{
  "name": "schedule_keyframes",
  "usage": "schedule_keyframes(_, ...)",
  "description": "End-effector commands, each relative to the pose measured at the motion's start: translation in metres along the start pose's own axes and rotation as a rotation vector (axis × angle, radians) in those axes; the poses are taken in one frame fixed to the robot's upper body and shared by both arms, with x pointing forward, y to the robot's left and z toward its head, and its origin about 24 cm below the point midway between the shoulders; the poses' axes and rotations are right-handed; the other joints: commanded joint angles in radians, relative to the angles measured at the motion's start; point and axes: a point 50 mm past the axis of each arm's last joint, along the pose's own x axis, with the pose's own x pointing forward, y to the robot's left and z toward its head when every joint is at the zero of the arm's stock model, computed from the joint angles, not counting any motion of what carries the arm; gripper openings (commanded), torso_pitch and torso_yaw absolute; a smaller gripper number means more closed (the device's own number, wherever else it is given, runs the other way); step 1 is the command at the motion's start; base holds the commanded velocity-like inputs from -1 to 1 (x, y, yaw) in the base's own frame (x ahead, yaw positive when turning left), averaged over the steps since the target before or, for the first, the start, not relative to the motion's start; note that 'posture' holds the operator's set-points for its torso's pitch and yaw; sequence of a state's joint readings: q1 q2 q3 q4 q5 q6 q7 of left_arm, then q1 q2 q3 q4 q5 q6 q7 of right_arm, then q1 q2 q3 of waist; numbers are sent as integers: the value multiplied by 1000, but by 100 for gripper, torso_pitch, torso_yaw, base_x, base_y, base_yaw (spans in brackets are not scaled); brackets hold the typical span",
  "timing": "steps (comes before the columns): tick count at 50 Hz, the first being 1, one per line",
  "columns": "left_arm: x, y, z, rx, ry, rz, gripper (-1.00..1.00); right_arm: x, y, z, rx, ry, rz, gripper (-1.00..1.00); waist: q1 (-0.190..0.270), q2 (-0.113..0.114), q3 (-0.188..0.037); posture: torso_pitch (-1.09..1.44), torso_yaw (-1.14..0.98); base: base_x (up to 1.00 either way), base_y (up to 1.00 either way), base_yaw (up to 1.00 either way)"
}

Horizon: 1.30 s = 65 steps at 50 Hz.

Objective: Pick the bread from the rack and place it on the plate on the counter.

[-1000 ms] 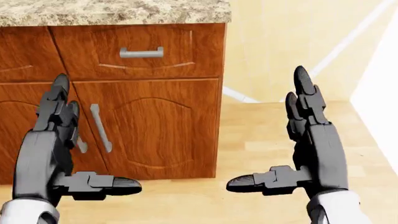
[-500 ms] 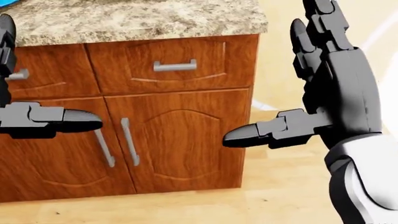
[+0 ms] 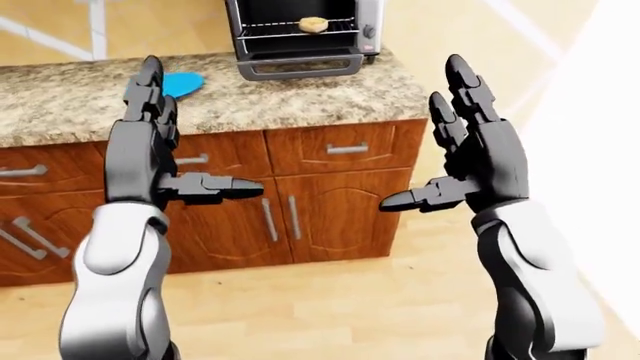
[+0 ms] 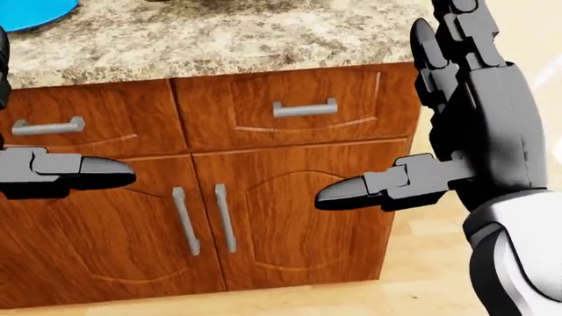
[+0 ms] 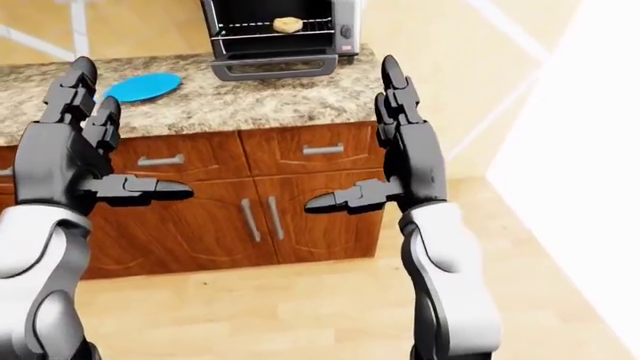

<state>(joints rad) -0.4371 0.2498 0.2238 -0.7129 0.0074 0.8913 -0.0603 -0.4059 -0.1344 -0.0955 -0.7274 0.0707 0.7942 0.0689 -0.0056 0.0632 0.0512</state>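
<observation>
Speckled stone covers the counter (image 3: 300,97) that I see past both of my hands. My left hand (image 3: 150,157) is up in the air with its fingers straight and spread apart, and its thumb pokes sideways toward my other hand. It holds nothing. My right hand (image 3: 470,161) is up the same way, fingers spread wide, thumb pointing back at the left one, and it holds nothing too. The two hands are well apart, palms facing each other.

The bread (image 3: 313,25) is far above my hands in the left-eye view, up between them and a bit nearer the right hand's side. It sits on the wire rack (image 3: 300,30) inside a small oven (image 3: 300,37) with its door (image 3: 305,67) folded down. The oven stands on the counter. Neither hand is near the bread.

The blue plate (image 5: 143,86) lies flat on the counter, to the left of the oven. In the right-eye view it is just up and to the right of my left hand's fingertips (image 5: 82,71), farther away than the hand. In the left-eye view the left hand hides part of it.

Below the counter are brown wood drawers and cupboard doors (image 4: 298,217) with grey handles (image 4: 305,108). In the head view they fill the space between my two thumbs. The floor (image 5: 280,300) under my arms is light wood.
</observation>
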Motion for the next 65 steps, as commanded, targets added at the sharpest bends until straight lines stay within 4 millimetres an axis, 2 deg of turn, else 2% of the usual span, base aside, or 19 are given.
schedule_keyframes(1,-1,-1,17,10,-100,-7,100,0,-4,18,-20,-101,-28,100,-3,-6,-20,0,0,32,41,0)
schedule_keyframes(10,-5,4,20,21,-108,6,100,1,-3,22,-13,-116,-23,100,16,-107,-25,0,0,34,40,0)
schedule_keyframes(12,-5,4,20,23,-108,7,100,1,-3,22,-13,-116,-23,100,-2,-82,-12,0,0,43,36,0)
schedule_keyframes(14,-6,4,19,28,-107,6,100,0,-3,21,-16,-116,-22,100,-3,-102,-14,0,0,41,35,0)
schedule_keyframes(18,-6,4,20,30,-110,6,100,-1,-4,22,-16,-120,-24,100,-13,-88,-19,0,0,41,36,0)
schedule_keyframes(21,-6,4,20,30,-110,6,100,-1,-4,22,-16,-120,-24,100,-24,-42,-17,0,0,41,36,0)
schedule_keyframes(23,-8,6,20,42,-123,14,100,-1,-3,25,-7,-133,-24,100,-21,42,-45,0,0,42,36,0)
schedule_keyframes(26,-8,7,19,42,-121,19,100,-1,-3,24,-9,-131,-24,100,-4,21,-12,0,0,39,38,0)
schedule_keyframes(39,-8,6,22,50,-138,20,100,-3,-2,28,-4,-151,-11,100,22,-80,-47,0,0,25,30,0)
schedule_keyframes(40,-7,6,22,52,-138,20,100,-3,-2,28,-4,-151,-10,100,18,-72,-47,0,0,20,43,0)
schedule_keyframes(41,-7,7,23,54,-139,21,100,-3,-1,28,0,-151,-6,100,16,-92,-16,0,0,20,45,0)
schedule_keyframes(42,-8,8,25,56,-141,21,100,-3,-1,28,-3,-151,-7,100,16,-109,-17,0,0,20,44,0)
schedule_keyframes(44,-8,8,27,58,-144,19,100,-4,-2,29,-1,-154,-9,100,8,-110,-37,0,0,20,45,0)
schedule_keyframes(47,-8,8,28,62,-146,20,100,-4,0,31,1,-159,-2,100,4,-106,-29,0,0,20,41,0)
schedule_keyframes(51,-8,8,30,65,-151,20,100,-2,0,32,1,-163,-3,100,-8,-39,-25,0,0,20,34,0)
schedule_keyframes(53,-8,8,29,67,-149,20,100,-2,1,32,2,-163,1,100,-8,35,-49,0,0,20,32,0)
schedule_keyframes(54,-8,8,29,66,-149,19,100,-1,0,30,4,-157,-3,100,-3,14,-52,0,0,20,30,0)
schedule_keyframes(56,-8,9,29,67,-147,22,100,-2,-1,31,11,-156,-9,100,6,23,-17,0,0,6,4,0)
schedule_keyframes(65,-9,9,27,69,-144,24,100,-3,-3,34,-18,-175,-27,100,6,-32,-10,0,0,0,0,0)
